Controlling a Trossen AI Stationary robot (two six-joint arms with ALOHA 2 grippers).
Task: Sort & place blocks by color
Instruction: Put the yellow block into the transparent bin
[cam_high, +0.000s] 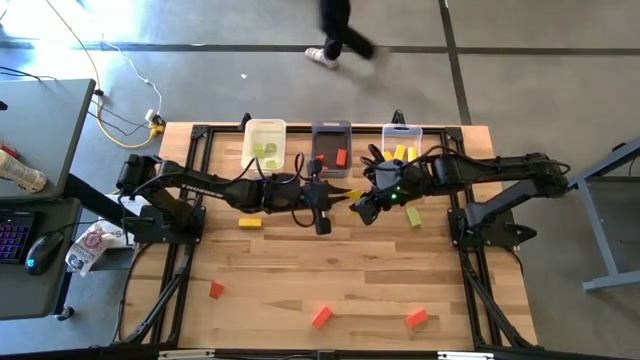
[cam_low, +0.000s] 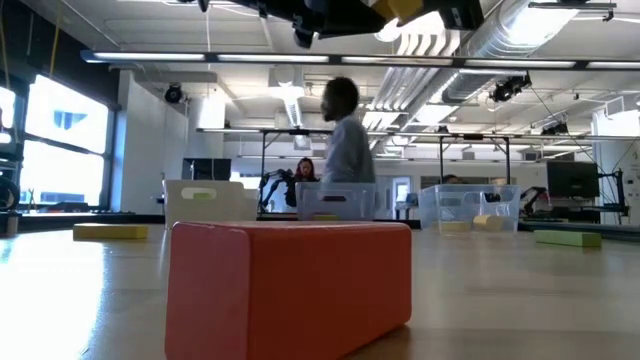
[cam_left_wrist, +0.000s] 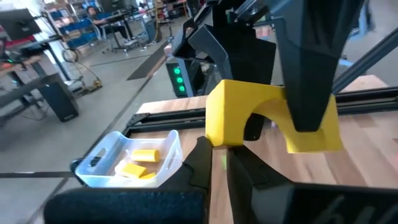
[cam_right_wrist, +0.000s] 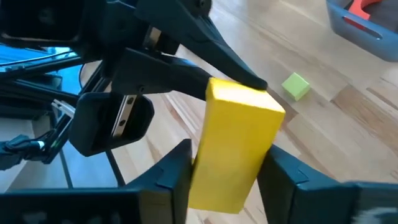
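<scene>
A yellow arched block (cam_left_wrist: 249, 118) hangs in the air over the middle of the table (cam_high: 340, 270), and both grippers meet at it. My left gripper (cam_left_wrist: 217, 155) comes from the table's left and is shut at one end of the block. My right gripper (cam_right_wrist: 227, 177) comes from the right and has the block (cam_right_wrist: 236, 143) between its fingers. In the high view the block (cam_high: 352, 195) shows between the two gripper heads. Loose red blocks (cam_high: 321, 317), a yellow bar (cam_high: 250, 223) and a green block (cam_high: 413, 215) lie flat on the table. My left gripper is shut beside the yellow block, at the end nearest it (cam_left_wrist: 217, 134), coming about level from the table's left. In the right wrist view its fingers (cam_right_wrist: 230, 68) end at the block's upper edge (cam_right_wrist: 242, 90). The block is lifted clear of the table. My right gripper pinches the block's two opposite flat sides (cam_right_wrist: 208, 158) between its two fingers (cam_right_wrist: 177, 171), slanting down from the table's right. One finger (cam_left_wrist: 308, 93) lies over the block's arched side. The block stands up between the fingers, clear of the table.
Along the far edge stand a white bin (cam_high: 265, 145) with green blocks, a dark grey bin (cam_high: 331, 148) with two red ones, and a clear bin (cam_high: 400, 145) with yellow ones. A person walks beyond the table. A red block (cam_low: 290, 285) lies close to the low camera.
</scene>
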